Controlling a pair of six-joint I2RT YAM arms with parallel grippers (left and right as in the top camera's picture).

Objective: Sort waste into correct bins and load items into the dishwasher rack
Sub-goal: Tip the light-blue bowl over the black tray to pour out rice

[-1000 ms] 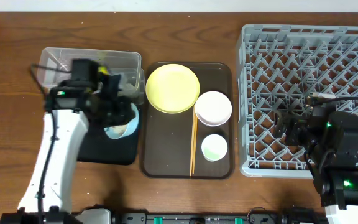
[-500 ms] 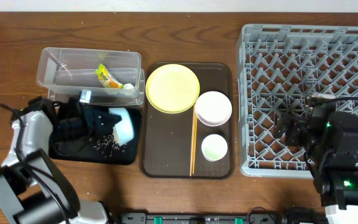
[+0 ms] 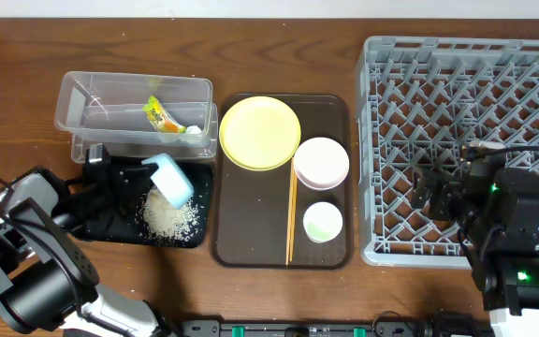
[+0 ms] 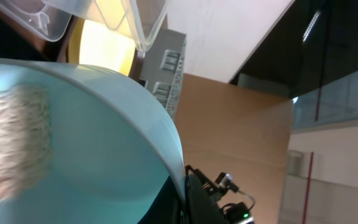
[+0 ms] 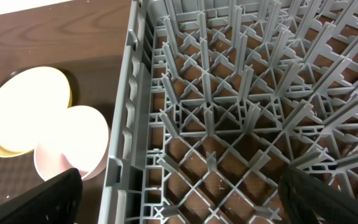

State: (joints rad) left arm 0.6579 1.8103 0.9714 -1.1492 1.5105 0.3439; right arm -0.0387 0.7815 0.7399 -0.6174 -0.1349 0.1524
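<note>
left arm (image 3: 36, 220): white shells, black joints | right arm (image 3: 513, 225): black, green leds, possibly grey cable

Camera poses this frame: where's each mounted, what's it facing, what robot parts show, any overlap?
Overhead: above the table, straight down on clear tub, black tray, dishwasher rack; left gripper and right gripper show.
Left wrist: close behind the tilted light blue bowl it grips, facing yellow plate; own fingers not discernible.
Right wrist: above the rack's left edge, looking down; open fingertips at bottom corners.
Shared: yellow plate in all three.
</note>
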